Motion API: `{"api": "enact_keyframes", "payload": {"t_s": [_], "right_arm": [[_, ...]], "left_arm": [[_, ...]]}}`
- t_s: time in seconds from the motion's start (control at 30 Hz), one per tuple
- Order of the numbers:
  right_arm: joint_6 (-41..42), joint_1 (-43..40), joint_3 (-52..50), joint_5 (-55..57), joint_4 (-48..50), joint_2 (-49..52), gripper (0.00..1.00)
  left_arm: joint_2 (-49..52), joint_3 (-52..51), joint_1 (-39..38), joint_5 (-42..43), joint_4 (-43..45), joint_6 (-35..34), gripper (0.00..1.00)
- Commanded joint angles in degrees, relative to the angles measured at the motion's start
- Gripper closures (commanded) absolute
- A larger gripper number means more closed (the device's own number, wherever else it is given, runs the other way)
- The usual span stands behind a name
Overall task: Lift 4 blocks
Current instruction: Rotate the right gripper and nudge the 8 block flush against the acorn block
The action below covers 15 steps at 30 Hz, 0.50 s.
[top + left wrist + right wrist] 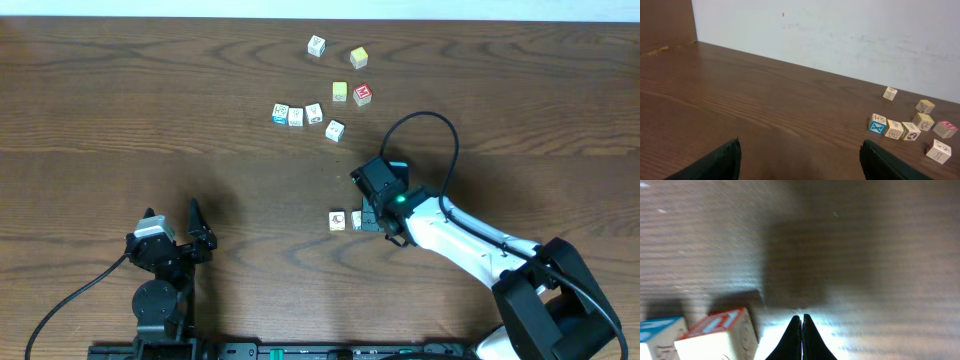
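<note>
right gripper (801,330) pinched shut, empty, just beside two blocks (337,220); left gripper (172,210) wide open near tabletop (120,110) front edge.

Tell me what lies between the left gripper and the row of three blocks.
Only bare table, seen in the overhead view, separates the left gripper from the row of three blocks.

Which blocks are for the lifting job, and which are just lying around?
Job (exact four unclear): cream letter blocks, like the pair by the right gripper and the row of three.
Lying about: far yellow block, near yellow block, red-topped block.
</note>
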Motion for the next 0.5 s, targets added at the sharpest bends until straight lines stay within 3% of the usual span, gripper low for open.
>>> {"api": "enact_keyframes", "payload": {"t_s": [0.0, 0.47], "right_arm": [[-5.3, -1.1, -0.2, -4.4, 1.0, -0.9, 0.99], [-5.3, -1.1, -0.2, -9.9, 2.0, -0.9, 0.99]], "left_arm": [[-0.1, -1.1, 0.2, -0.3, -2.3, 0.1, 0.23], [-0.1, -1.1, 0.2, -0.3, -2.3, 0.1, 0.23]]}}
